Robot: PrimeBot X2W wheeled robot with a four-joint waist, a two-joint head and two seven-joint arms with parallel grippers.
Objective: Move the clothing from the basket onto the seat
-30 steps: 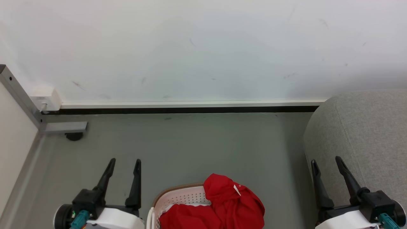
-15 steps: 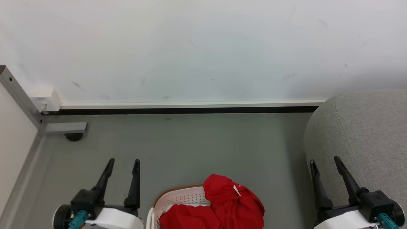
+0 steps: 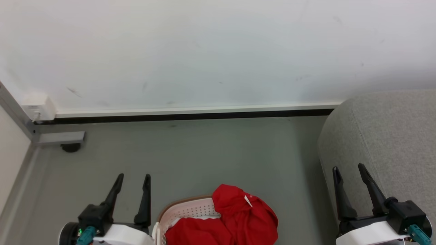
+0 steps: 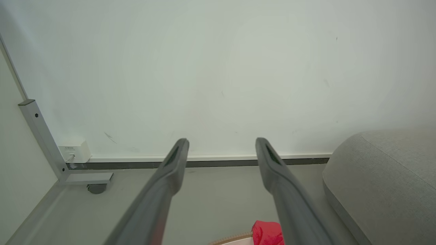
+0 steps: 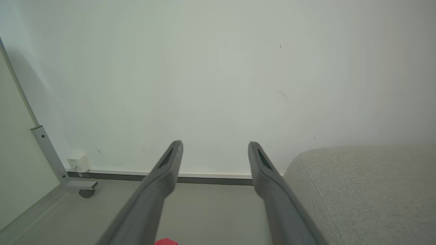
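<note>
Nothing is in hand yet, so I'd say this is the very start, with the reach for the basket not begun. The red clothing (image 3: 238,223) lies heaped in the cream perforated laundry basket (image 3: 189,211). It is piled toward the basket's right side and bulges over the rim on the side nearest the sofa, with a small white tag showing on top. The basket stands on the grey floor (image 3: 204,153), well out from the skirting along the back wall and between the two arms. The light grey sofa (image 3: 391,136) fills the floor's right edge.

The left gripper (image 3: 133,177) hangs just left of the basket, fingers spread wide and holding nothing. The right gripper (image 3: 348,168) is also wide apart and empty, in front of the sofa's flank.

To my eye the next move calls for one arm to swing inward and dip over the basket. It should pinch a high fold of the red heap, lift it clear of the rim, and carry it right onto the sofa.
</note>
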